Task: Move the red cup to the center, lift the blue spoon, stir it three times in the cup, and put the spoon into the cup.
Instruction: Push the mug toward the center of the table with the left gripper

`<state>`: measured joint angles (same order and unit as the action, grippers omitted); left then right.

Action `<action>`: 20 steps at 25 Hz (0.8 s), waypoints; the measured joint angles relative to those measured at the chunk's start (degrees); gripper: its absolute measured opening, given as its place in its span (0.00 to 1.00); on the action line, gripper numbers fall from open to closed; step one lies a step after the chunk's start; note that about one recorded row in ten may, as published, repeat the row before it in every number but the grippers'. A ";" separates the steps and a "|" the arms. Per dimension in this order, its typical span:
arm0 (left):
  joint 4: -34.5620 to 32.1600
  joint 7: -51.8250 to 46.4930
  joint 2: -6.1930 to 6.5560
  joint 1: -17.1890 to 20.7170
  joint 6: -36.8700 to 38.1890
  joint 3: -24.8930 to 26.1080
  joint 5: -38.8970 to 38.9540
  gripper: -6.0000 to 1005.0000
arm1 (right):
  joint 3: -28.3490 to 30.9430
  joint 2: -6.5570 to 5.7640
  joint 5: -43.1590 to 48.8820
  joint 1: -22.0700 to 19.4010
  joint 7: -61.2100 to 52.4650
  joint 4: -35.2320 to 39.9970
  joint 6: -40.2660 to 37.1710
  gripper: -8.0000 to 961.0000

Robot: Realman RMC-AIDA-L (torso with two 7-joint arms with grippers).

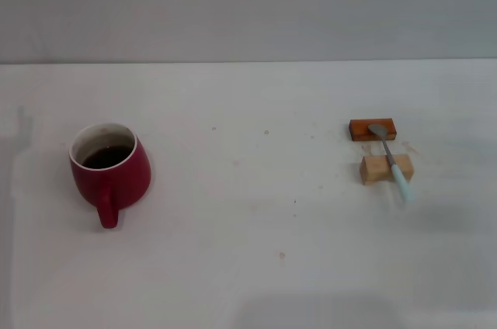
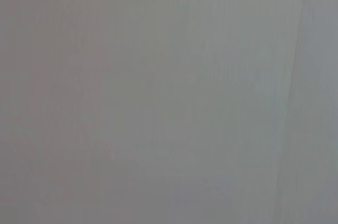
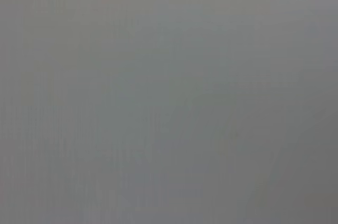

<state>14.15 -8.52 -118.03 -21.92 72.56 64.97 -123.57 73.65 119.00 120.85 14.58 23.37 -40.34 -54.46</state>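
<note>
Apparently nothing is done yet; all steps remain, I judge. Neither pincer shows in any view, so I cannot tell their state. One red cup (image 1: 111, 171) sits lower left on the bench (image 1: 256, 236). One blue spoon (image 1: 390, 161) lies right of centre across two wooden blocks (image 1: 386, 168).

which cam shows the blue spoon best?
Head view: the blue spoon lies across two small wooden blocks at the table's right, fully visible. Both wrist views show only a blank grey surface, no spoon.
</note>
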 joint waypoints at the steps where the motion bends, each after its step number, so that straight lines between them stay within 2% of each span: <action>1: 0.00 0.05 0.00 0.01 0.00 -0.05 0.00 0.85 | 0.00 0.00 0.00 0.00 0.00 -0.03 -0.01 0.63; 3: 0.00 0.15 0.00 0.02 -0.02 -0.15 0.00 0.82 | 0.00 0.00 0.00 0.00 0.00 -0.09 -0.02 0.63; 6: 0.00 0.23 0.00 -0.04 -0.04 -0.19 0.00 0.62 | 0.00 0.00 0.00 0.03 0.00 -0.12 -0.03 0.63; 17: 0.10 -0.02 0.04 -0.32 -2.19 0.07 0.00 0.53 | 0.00 -0.07 0.00 0.09 0.00 -0.31 -0.02 0.63; 20: 0.10 0.21 0.05 -0.37 -2.25 0.08 0.00 0.57 | 0.00 -0.09 0.00 0.09 0.01 -0.37 -0.02 0.63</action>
<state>14.25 -8.31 -117.98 -22.29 70.31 65.05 -123.58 73.65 118.91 120.85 14.68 23.38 -40.71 -54.48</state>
